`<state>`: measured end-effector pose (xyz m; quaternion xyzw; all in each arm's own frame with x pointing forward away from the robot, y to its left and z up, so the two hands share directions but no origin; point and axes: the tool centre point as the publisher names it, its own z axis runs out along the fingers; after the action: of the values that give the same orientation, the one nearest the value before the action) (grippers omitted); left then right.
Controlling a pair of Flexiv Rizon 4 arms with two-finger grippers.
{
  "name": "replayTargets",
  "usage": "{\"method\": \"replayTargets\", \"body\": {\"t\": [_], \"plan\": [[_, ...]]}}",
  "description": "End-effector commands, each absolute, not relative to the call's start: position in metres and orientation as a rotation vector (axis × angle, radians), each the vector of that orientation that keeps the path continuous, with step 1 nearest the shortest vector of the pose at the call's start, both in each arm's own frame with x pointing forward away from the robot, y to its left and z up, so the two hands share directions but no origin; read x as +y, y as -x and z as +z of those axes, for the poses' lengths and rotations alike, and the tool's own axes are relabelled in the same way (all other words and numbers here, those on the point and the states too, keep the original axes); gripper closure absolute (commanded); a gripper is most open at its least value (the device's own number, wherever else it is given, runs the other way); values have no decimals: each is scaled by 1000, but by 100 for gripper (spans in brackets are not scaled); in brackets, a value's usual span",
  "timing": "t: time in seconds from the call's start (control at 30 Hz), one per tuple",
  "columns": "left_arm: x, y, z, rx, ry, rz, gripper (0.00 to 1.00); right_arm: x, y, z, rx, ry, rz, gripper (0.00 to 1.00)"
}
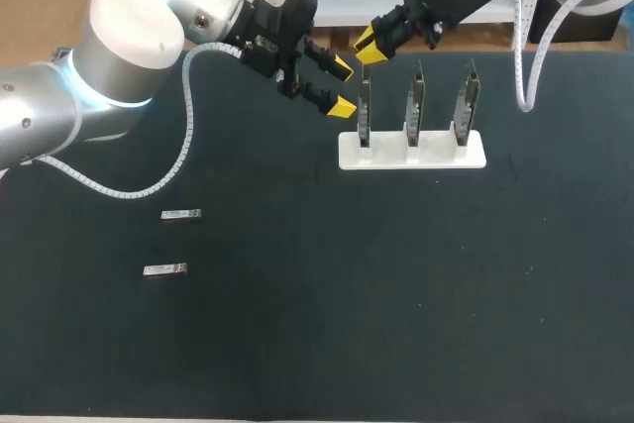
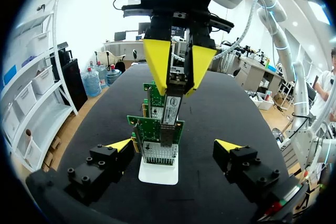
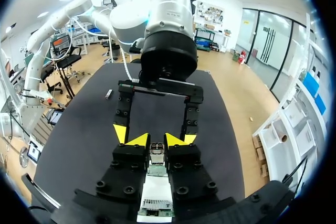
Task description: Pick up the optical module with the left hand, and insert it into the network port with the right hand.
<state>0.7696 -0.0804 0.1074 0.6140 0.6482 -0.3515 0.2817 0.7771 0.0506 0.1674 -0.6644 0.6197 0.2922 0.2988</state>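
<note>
Now | right gripper clamps optical module at network port | left gripper spread

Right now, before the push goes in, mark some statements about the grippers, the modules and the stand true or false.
1. The right gripper is shut on a module. True.
2. The left gripper holds a module. False: it is open and empty.
3. Two loose modules lie flat on the table. True.
4. The white stand holds four cards. False: it holds three cards, all upright.
5. The held module is at the card farthest from the left gripper. False: it is at the end card nearest that gripper.
</note>
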Motion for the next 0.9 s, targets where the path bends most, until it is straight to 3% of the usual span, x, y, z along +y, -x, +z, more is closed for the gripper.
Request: {"method": "replayTargets", "body": {"t": [0.03, 0.6, 0.63, 0.67, 0.7, 0.9], "plan": [[-81, -770, 108, 1740, -1646, -939, 0, 51, -777, 165, 1653, 1767, 774, 100], [-81, -770, 108, 1740, -1646, -939, 0, 49, -774, 157, 1677, 1763, 777, 100], [-81, -770, 108, 1740, -1646, -939, 0, 49, -774, 157, 1679, 1757, 778, 96], [-81, -770, 108, 1740, -1646, -939, 0, 49, -773, 157, 1680, 1756, 780, 56], [-81, -770, 108, 1740, -1646, -939, 0, 49, -773, 157, 1681, 1754, 780, 0], [-81, -770, 108, 1740, -1646, -939, 0, 48, -771, 161, 1667, 1747, 795, 0]]}}
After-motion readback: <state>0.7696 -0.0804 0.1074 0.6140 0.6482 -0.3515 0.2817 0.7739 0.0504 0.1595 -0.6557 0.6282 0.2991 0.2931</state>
